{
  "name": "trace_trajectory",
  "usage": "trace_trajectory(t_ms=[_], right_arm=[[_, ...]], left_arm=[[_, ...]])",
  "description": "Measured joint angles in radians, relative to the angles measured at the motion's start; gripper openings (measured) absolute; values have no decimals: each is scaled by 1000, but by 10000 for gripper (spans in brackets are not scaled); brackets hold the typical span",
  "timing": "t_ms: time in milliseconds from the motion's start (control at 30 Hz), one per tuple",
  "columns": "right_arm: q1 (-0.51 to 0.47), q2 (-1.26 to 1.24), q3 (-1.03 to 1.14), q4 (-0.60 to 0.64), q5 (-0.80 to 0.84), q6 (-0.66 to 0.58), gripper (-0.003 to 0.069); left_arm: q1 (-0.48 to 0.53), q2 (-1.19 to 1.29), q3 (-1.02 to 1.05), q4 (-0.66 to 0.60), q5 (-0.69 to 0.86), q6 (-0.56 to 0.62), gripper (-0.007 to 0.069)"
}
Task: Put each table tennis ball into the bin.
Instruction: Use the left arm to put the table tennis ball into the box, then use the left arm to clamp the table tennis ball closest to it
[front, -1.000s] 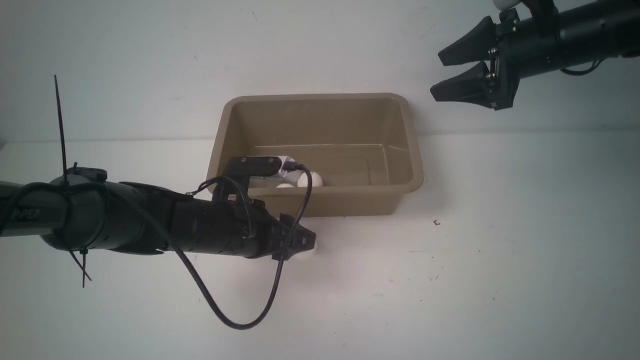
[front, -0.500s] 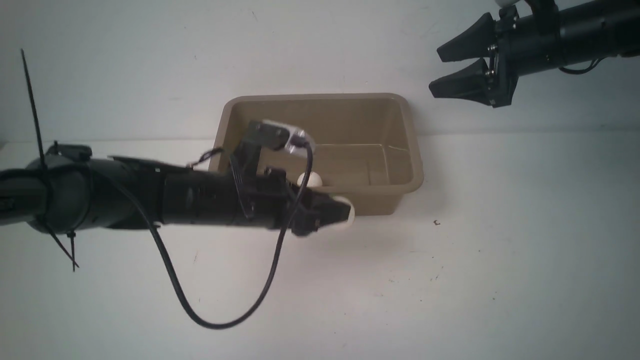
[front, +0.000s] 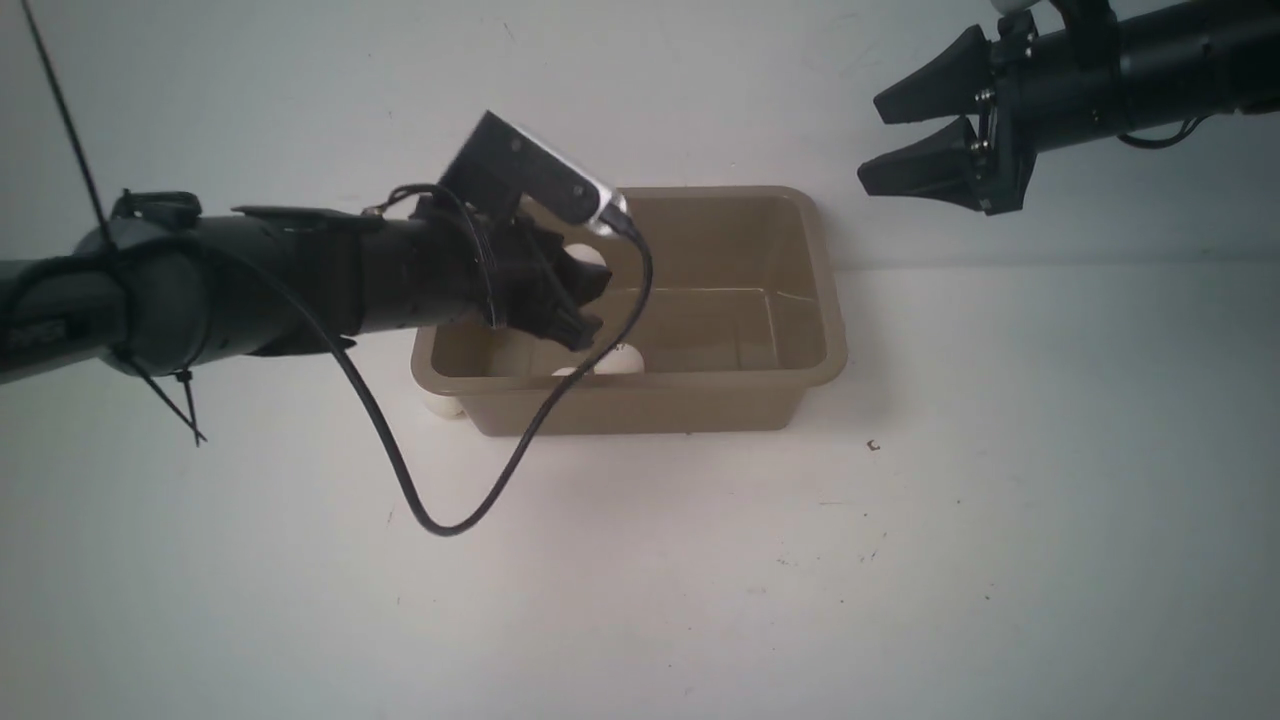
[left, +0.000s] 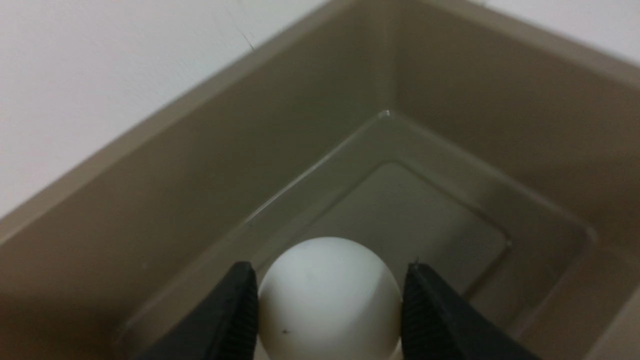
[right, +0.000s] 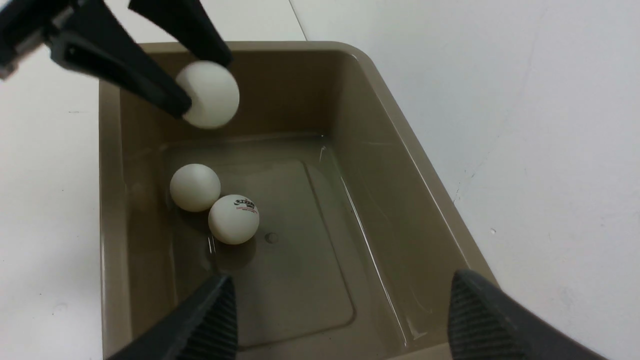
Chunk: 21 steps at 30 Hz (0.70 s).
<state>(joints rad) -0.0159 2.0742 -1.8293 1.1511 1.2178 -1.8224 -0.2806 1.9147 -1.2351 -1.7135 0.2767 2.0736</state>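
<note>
1. The left gripper (front: 590, 290) is clamped on a ball (left: 330, 300), held in the air over the left half of the bin (front: 700, 408).
2. A plain ball (right: 195, 187) and a printed ball (right: 233, 219) lie side by side on the bin's floor, by its near wall.
3. A fourth ball (front: 443, 405) sits on the table (front: 900, 550) outside the bin, tucked against its near left corner.
4. The right gripper (front: 872, 145) hangs with jaws apart and empty, high beyond the bin's right end.
</note>
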Motion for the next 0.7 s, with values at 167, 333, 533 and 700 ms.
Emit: trace_trajectory(t_ms=[167, 333, 533, 700], right_arm=[[0, 0, 0, 0, 0, 0, 514], [0, 0, 0, 0, 0, 0, 514], [0, 0, 0, 0, 0, 0, 514], [0, 0, 0, 0, 0, 0, 514]], left_arm=[[0, 49, 0, 0, 33, 47, 356], [-1, 10, 0, 0, -36, -1, 459], [1, -180, 24, -9, -226, -3, 433], [1, -326, 112, -11, -220, 85, 363]])
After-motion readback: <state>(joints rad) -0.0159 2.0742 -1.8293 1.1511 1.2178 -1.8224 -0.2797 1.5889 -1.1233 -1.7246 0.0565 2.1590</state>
